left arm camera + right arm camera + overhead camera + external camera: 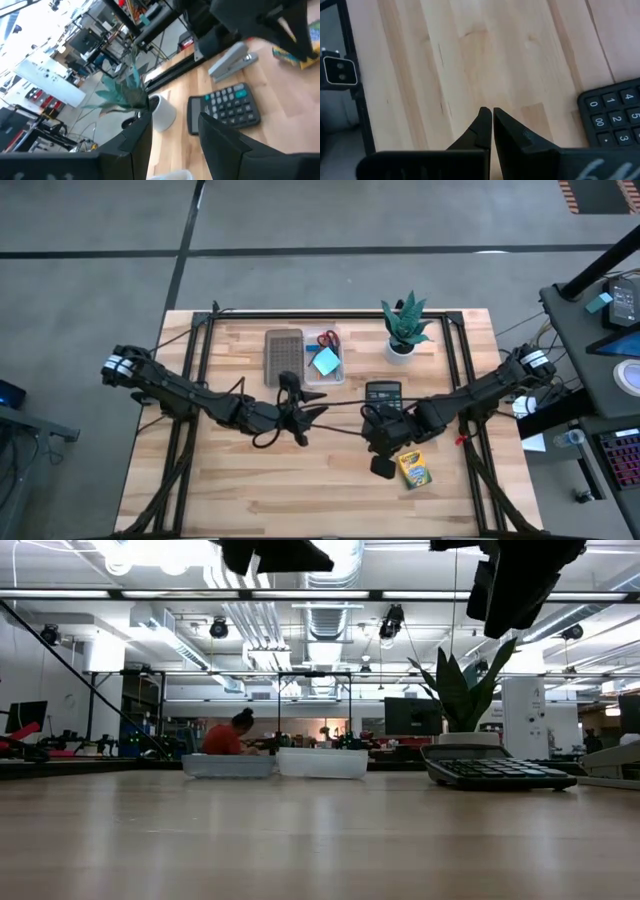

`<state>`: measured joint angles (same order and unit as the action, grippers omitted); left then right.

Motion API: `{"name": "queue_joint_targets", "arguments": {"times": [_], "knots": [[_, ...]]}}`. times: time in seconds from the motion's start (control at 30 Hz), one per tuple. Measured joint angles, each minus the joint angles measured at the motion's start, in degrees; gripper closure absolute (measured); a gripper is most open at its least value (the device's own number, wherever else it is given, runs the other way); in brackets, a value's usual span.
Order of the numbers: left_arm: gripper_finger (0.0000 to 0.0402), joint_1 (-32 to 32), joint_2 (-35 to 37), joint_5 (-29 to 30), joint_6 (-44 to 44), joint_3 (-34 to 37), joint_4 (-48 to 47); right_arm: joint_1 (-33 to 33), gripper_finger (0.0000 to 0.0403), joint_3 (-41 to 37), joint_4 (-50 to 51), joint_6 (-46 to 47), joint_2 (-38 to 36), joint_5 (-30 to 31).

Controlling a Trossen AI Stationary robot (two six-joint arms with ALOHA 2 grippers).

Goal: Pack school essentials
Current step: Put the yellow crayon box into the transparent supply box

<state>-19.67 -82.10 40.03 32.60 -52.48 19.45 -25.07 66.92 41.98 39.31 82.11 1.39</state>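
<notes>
The yellow-green crayon box (413, 469) lies flat on the table near my right arm and shows partly in the left wrist view (295, 50). Red-handled scissors (327, 339) and the light-blue sticky pad (325, 361) lie in a clear white tray (340, 376). My left gripper (305, 405) (175, 120) hangs open above the table's middle, pointing toward the plant. My right gripper (380, 430) (490, 114) is shut and empty over bare wood beside the calculator. Pencils and eraser cannot be made out.
A dark rectangular tray (283, 354) sits left of the white one. The potted plant (403, 330) stands at the far edge, with a black calculator (383, 392) in front of it. A grey stapler (232, 60) lies to the right of the calculator. A person (228, 735) sits far behind.
</notes>
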Motion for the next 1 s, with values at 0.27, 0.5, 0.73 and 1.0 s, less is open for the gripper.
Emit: {"name": "queue_joint_targets", "arguments": {"times": [0.27, 0.5, 0.73, 1.0], "knots": [[0.0261, 0.00, -1.58, -0.44, 0.02, -2.18, 1.48, -0.06, 0.0394, 2.29, -3.15, -7.29, -0.07, 1.47], [0.0261, 0.07, -1.58, -3.14, 0.17, -2.59, 2.60, 2.18, 0.0394, 4.80, -9.35, -15.16, 0.00, 6.60], [0.0261, 0.08, -1.67, -3.78, 0.61, -2.57, 2.98, 6.83, 0.0394, 5.08, -20.83, -22.27, 0.04, 8.90], [0.0261, 0.21, -1.58, -2.90, 0.99, -2.53, 3.19, 11.72, 0.0394, 12.34, -18.92, -27.11, 0.19, 10.03]]}}
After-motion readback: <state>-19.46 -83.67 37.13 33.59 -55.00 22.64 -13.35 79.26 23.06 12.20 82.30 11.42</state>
